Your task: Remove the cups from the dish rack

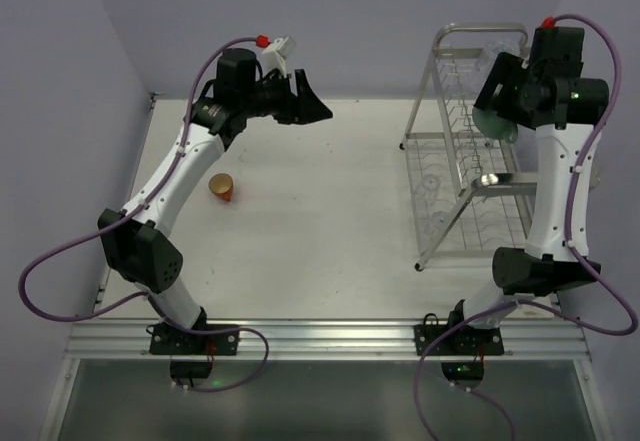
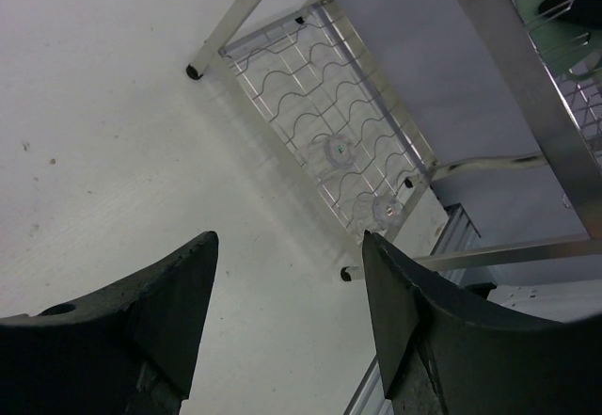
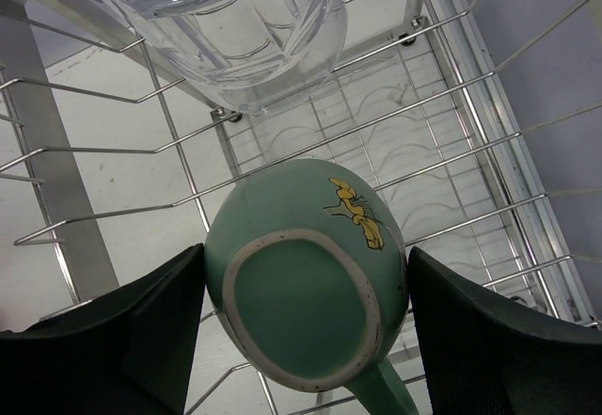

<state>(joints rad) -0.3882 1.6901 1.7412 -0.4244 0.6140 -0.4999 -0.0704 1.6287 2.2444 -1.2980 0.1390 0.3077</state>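
The silver wire dish rack (image 1: 455,176) stands at the right of the table. My right gripper (image 1: 497,101) reaches into its top tier. In the right wrist view my right gripper (image 3: 306,255) is shut on the mint-green mug (image 3: 301,283), which is upside down with its base toward the camera, one finger on each side. The clear glass tumbler (image 3: 235,29) lies on the wires just beyond it. The orange-red mug (image 1: 222,188) lies on the table at the left. My left gripper (image 1: 312,101) hangs open and empty high above the table's back middle (image 2: 290,241).
The rack's lower tier (image 2: 329,114) holds two small clear round pieces (image 2: 337,151). The left wrist view also shows the mint-green mug (image 2: 541,6) up in the rack. Purple walls close in the back and sides. A metal rail (image 1: 320,339) runs along the table's near edge.
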